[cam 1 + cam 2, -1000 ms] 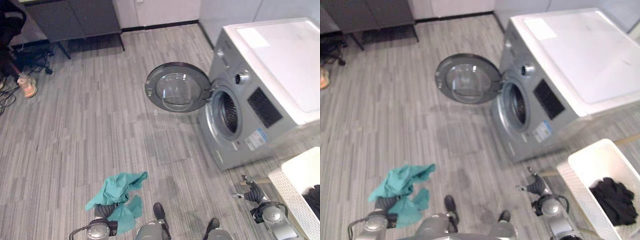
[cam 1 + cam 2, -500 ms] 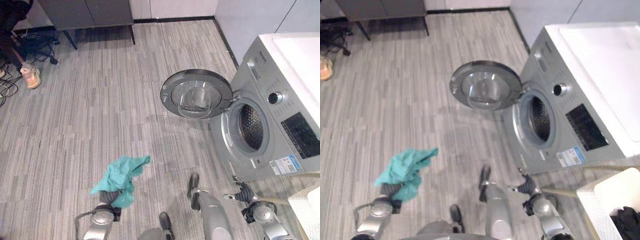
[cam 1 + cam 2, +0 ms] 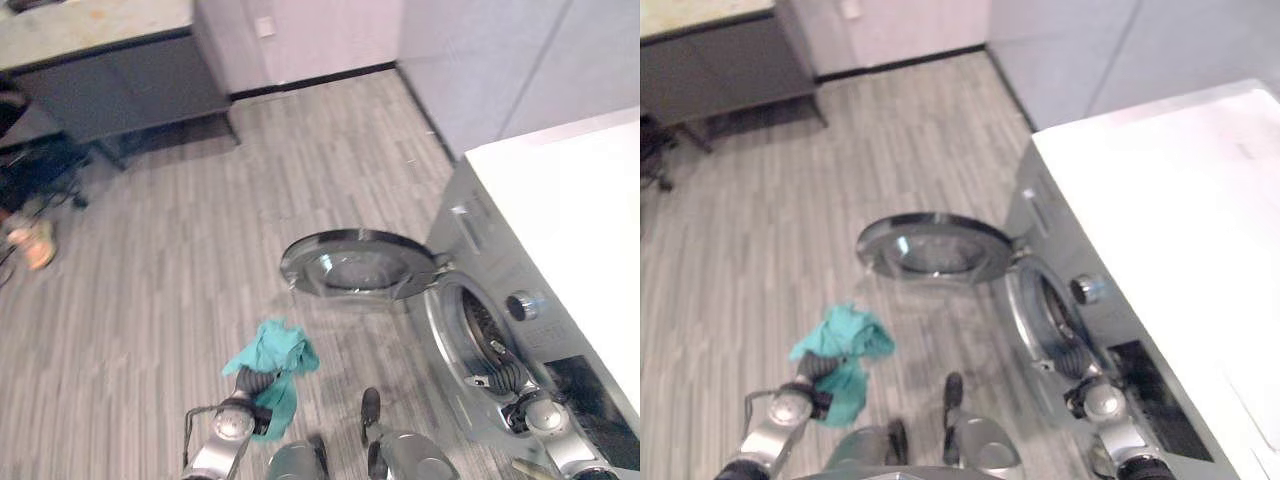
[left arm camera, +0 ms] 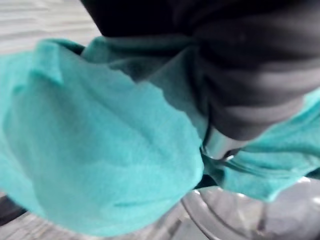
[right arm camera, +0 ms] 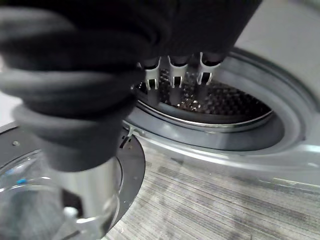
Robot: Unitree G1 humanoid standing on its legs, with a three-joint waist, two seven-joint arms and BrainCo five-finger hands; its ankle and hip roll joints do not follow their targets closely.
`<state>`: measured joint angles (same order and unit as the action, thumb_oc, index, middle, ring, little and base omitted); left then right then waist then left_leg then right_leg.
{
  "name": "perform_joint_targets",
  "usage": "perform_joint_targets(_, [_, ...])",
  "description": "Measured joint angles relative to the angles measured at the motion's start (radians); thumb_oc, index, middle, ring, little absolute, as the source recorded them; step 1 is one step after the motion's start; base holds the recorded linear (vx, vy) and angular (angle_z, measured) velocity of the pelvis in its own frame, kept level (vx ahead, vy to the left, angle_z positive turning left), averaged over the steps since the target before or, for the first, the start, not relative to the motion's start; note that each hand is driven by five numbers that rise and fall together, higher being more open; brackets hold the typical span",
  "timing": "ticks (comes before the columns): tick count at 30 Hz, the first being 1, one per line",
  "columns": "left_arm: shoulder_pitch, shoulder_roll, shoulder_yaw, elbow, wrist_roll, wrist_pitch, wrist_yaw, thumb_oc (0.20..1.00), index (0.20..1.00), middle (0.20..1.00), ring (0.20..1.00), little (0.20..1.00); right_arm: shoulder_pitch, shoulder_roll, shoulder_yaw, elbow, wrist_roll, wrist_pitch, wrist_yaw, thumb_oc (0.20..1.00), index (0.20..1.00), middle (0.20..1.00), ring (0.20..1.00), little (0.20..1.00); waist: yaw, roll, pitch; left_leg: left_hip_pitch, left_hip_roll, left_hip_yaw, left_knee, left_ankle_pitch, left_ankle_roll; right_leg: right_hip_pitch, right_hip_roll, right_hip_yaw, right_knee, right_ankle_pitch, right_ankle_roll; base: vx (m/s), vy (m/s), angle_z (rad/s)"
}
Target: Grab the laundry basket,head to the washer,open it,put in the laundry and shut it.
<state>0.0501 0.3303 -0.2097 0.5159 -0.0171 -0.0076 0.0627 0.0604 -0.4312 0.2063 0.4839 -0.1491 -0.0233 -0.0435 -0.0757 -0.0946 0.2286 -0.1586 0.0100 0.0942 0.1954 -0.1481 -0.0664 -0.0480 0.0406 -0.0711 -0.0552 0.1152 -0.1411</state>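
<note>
A teal cloth [image 3: 272,358] is bunched over my left hand [image 3: 249,381], which is shut on it and holds it above the floor, left of the washer; up close, the cloth [image 4: 100,150] wraps round the hand's dark cover [image 4: 240,75]. The silver washer [image 3: 452,235] with a white top stands at the right. Its round glass door [image 3: 355,265] is swung wide open toward the left. My right hand [image 3: 497,378] hangs just in front of the drum opening [image 3: 478,330], empty, its fingers [image 5: 172,75] relaxed and pointing at the perforated drum [image 5: 215,102].
A dark cabinet [image 3: 120,90] with a pale top stands against the back wall at the left. A person's shoe [image 3: 35,245] and dark cables lie at the far left. Grey plank floor [image 3: 170,270] stretches between me and the cabinet.
The view has shifted: the washer is now nearer and the white basket has left the picture. My right hand has come up in front of the drum opening. The left hand still holds the cloth.
</note>
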Motion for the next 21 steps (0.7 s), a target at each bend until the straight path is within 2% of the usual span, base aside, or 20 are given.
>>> perform_joint_targets(1, [-0.003, -0.002, -0.008, -0.016, 0.000, -0.005, 0.002, 0.200, 0.200, 0.200, 0.200, 0.200, 0.020, 0.012, 0.026, -0.002, 0.000, -0.008, -0.007, 1.000, 1.000, 1.000, 1.000, 1.000, -0.054, 0.017, -0.007, -0.057, -0.002, -0.089, -0.016, 0.070, -0.018, 0.052, 0.036, 0.060, -0.023, -0.012, 0.005, 0.14, 0.187, -2.13])
perform_joint_targets(2, [-0.002, 0.002, -0.005, -0.024, 0.000, -0.006, 0.002, 0.200, 0.200, 0.200, 0.200, 0.200, 0.014, 0.026, 0.044, 0.004, 0.000, 0.001, -0.014, 1.000, 1.000, 1.000, 1.000, 1.000, -0.062, 0.033, -0.013, -0.095, -0.034, -0.160, -0.013, 0.074, -0.016, 0.062, 0.049, 0.101, -0.024, -0.013, 0.011, 0.10, 0.174, -1.72])
perform_joint_targets(3, [-0.018, 0.002, -0.012, -0.014, 0.000, -0.010, 0.003, 0.200, 0.200, 0.200, 0.200, 0.200, 0.024, 0.024, 0.053, 0.019, 0.000, 0.000, -0.010, 1.000, 1.000, 1.000, 1.000, 1.000, -0.051, 0.029, -0.015, -0.095, -0.062, -0.238, -0.076, 0.104, -0.012, 0.065, 0.058, 0.168, -0.023, -0.018, 0.022, 0.12, 0.211, -1.70])
perform_joint_targets(4, [-0.027, 0.003, -0.021, -0.015, 0.000, -0.014, 0.004, 0.200, 0.200, 0.200, 0.200, 0.200, 0.019, 0.018, 0.055, 0.036, -0.001, 0.002, -0.009, 1.000, 1.000, 1.000, 1.000, 1.000, -0.050, 0.024, -0.013, -0.082, -0.086, -0.281, -0.108, 0.116, 0.009, 0.067, 0.065, 0.231, -0.022, -0.015, 0.030, 0.11, 0.202, -2.04])
perform_joint_targets(5, [-0.025, 0.006, -0.022, -0.004, 0.000, -0.017, 0.005, 0.200, 0.200, 0.200, 0.200, 0.200, 0.014, 0.017, 0.039, 0.054, -0.004, 0.003, -0.007, 1.000, 1.000, 1.000, 1.000, 1.000, -0.030, 0.021, -0.014, -0.061, -0.082, -0.282, -0.143, 0.139, 0.044, 0.067, 0.076, 0.293, -0.018, -0.018, 0.036, 0.07, 0.146, -2.00])
perform_joint_targets(6, [-0.017, 0.006, -0.032, 0.004, 0.001, -0.015, 0.000, 0.200, 0.200, 0.200, 0.200, 0.200, 0.010, 0.005, 0.034, 0.056, -0.006, 0.003, -0.005, 1.000, 1.000, 1.000, 1.000, 1.000, -0.038, 0.035, -0.019, -0.040, -0.065, -0.239, -0.151, 0.151, 0.063, 0.080, 0.087, 0.320, -0.019, -0.026, 0.042, 0.04, 0.172, -1.66])
perform_joint_targets(7, [-0.009, 0.003, -0.047, 0.005, 0.001, -0.015, -0.001, 0.200, 0.200, 0.200, 0.200, 0.200, 0.021, -0.012, 0.030, 0.055, -0.006, 0.003, -0.006, 1.000, 1.000, 1.000, 1.000, 1.000, -0.066, 0.056, -0.027, -0.016, -0.041, -0.218, -0.169, 0.159, 0.069, 0.087, 0.108, 0.332, -0.011, -0.045, 0.051, 0.01, 0.198, -1.13])
perform_joint_targets(8, [-0.033, 0.002, -0.060, 0.004, 0.003, -0.015, -0.001, 0.200, 0.200, 0.200, 0.200, 0.200, 0.042, -0.021, 0.029, 0.054, -0.006, 0.013, -0.006, 1.000, 1.000, 1.000, 1.000, 1.000, -0.092, 0.063, -0.023, 0.012, -0.015, -0.167, -0.200, 0.258, 0.072, 0.060, 0.120, 0.330, 0.060, -0.096, 0.072, 0.00, 0.194, -0.85])
perform_joint_targets(9, [-0.036, 0.001, -0.060, 0.001, 0.004, -0.014, -0.001, 0.200, 0.200, 0.200, 0.200, 0.200, 0.048, -0.019, 0.034, 0.050, -0.007, 0.012, -0.002, 1.000, 1.000, 1.000, 1.000, 1.000, -0.095, 0.060, -0.023, 0.038, 0.002, -0.102, -0.234, 0.272, 0.079, 0.031, 0.121, 0.334, 0.126, -0.143, 0.113, -0.04, 0.125, -1.41])
perform_joint_targets(10, [-0.027, 0.010, -0.060, -0.010, 0.013, -0.017, -0.001, 0.200, 0.200, 0.200, 0.200, 0.200, 0.036, -0.016, 0.038, 0.044, -0.007, 0.013, 0.004, 1.000, 1.000, 1.000, 1.000, 1.000, -0.062, 0.060, -0.023, 0.062, 0.010, -0.014, -0.269, 0.283, 0.091, -0.036, 0.110, 0.318, 0.215, -0.186, 0.146, -0.05, 0.055, -1.78])
perform_joint_targets(11, [-0.021, 0.022, -0.060, -0.017, 0.025, -0.018, -0.001, 0.200, 0.200, 0.200, 0.200, 0.200, 0.029, -0.015, 0.038, 0.031, -0.007, 0.006, 0.003, 1.000, 1.000, 1.000, 1.000, 1.000, -0.052, 0.045, -0.029, 0.073, 0.000, 0.034, -0.273, 0.276, 0.102, -0.079, 0.078, 0.283, 0.248, -0.191, 0.160, -0.08, 0.063, -1.65])
perform_joint_targets(12, [-0.024, 0.024, -0.058, -0.014, 0.032, -0.017, -0.001, 0.200, 0.200, 0.200, 0.200, 0.200, 0.024, -0.016, 0.036, 0.022, -0.007, 0.004, 0.002, 1.000, 1.000, 1.000, 1.000, 1.000, -0.071, 0.049, -0.027, 0.075, -0.014, 0.039, -0.275, 0.266, 0.111, -0.087, 0.051, 0.243, 0.249, -0.192, 0.159, -0.12, 0.012, -1.26])
perform_joint_targets(13, [-0.042, 0.029, -0.068, -0.021, 0.034, -0.018, -0.002, 0.200, 0.200, 0.200, 0.200, 0.200, 0.014, -0.015, 0.039, 0.020, -0.008, 0.005, 0.004, 1.000, 1.000, 1.000, 1.000, 1.000, -0.084, 0.051, -0.020, 0.077, -0.013, 0.120, -0.276, 0.265, 0.111, -0.127, 0.028, 0.231, 0.291, -0.213, 0.188, -0.13, -0.031, -0.94])
perform_joint_targets(15, [-0.043, 0.033, -0.070, -0.023, 0.036, -0.021, 0.000, 0.200, 0.200, 0.200, 0.200, 0.200, 0.000, -0.004, 0.043, 0.012, -0.009, 0.005, 0.005, 1.000, 1.000, 1.000, 1.000, 1.000, -0.052, 0.050, -0.012, 0.077, -0.020, 0.168, -0.276, 0.259, 0.111, -0.162, -0.010, 0.190, 0.309, -0.218, 0.198, -0.08, -0.047, -1.10])
perform_joint_targets(16, [-0.054, 0.033, -0.067, -0.024, 0.036, -0.021, 0.003, 0.200, 0.200, 0.200, 0.200, 0.200, -0.001, 0.023, 0.040, 0.008, -0.008, 0.006, 0.005, 1.000, 1.000, 1.000, 1.000, 1.000, -0.047, 0.052, -0.007, 0.078, -0.019, 0.203, -0.275, 0.251, 0.116, -0.172, -0.093, 0.029, 0.288, -0.215, 0.202, -0.03, -0.065, -0.82])
perform_joint_targets(17, [-0.056, 0.035, -0.059, -0.026, 0.036, -0.022, 0.005, 0.200, 0.200, 0.200, 0.200, 0.200, -0.002, 0.032, 0.045, 0.007, -0.008, 0.005, 0.005, 1.000, 1.000, 1.000, 1.000, 1.000, -0.045, 0.054, -0.006, 0.080, -0.018, 0.208, -0.275, 0.248, 0.117, -0.167, -0.116, -0.017, 0.274, -0.212, 0.207, 0.07, -0.092, -0.67])
perform_joint_targets(18, [-0.057, 0.037, -0.046, -0.031, 0.036, -0.022, 0.012, 0.200, 0.200, 0.200, 0.200, 0.200, -0.002, 0.052, 0.045, 0.006, -0.009, 0.004, 0.005, 1.000, 1.000, 1.000, 1.000, 1.000, -0.041, 0.062, 0.008, 0.101, 0.005, 0.260, -0.276, 0.246, 0.124, -0.136, -0.164, -0.179, 0.266, -0.211, 0.208, 0.10, -0.084, -0.62])
perform_joint_targets(19, [-0.043, 0.037, -0.030, -0.043, 0.036, -0.023, 0.017, 0.200, 0.200, 0.200, 0.200, 0.200, -0.008, 0.060, 0.049, 0.007, -0.010, 0.003, 0.006, 1.000, 1.000, 1.000, 1.000, 1.000, -0.008, 0.067, 0.015, 0.118, 0.018, 0.292, -0.276, 0.229, 0.109, -0.136, -0.182, -0.249, 0.286, -0.215, 0.202, 0.12, -0.111, -1.12])
perform_joint_targets(20, [-0.026, 0.038, -0.013, -0.052, 0.035, -0.028, 0.024, 0.200, 0.200, 0.200, 0.200, 0.200, -0.010, 0.065, 0.048, 0.005, -0.010, -0.003, 0.008, 1.000, 1.000, 1.000, 1.000, 1.000, 0.028, 0.066, 0.014, 0.131, 0.024, 0.317, -0.276, 0.211, 0.093, -0.138, -0.186, -0.252, 0.294, -0.213, 0.205, 0.01, -0.149, -1.01])
perform_joint_targets(21, [-0.002, 0.045, 0.004, -0.052, 0.035, -0.029, 0.026, 0.200, 0.200, 0.200, 0.200, 0.200, -0.015, 0.061, 0.038, -0.002, -0.010, -0.011, 0.006, 1.000, 1.000, 1.000, 1.000, 1.000, 0.023, 0.065, 0.008, 0.125, 0.024, 0.321, -0.259, 0.190, 0.082, -0.121, -0.198, -0.216, 0.298, -0.213, 0.206, -0.03, -0.159, -0.59])
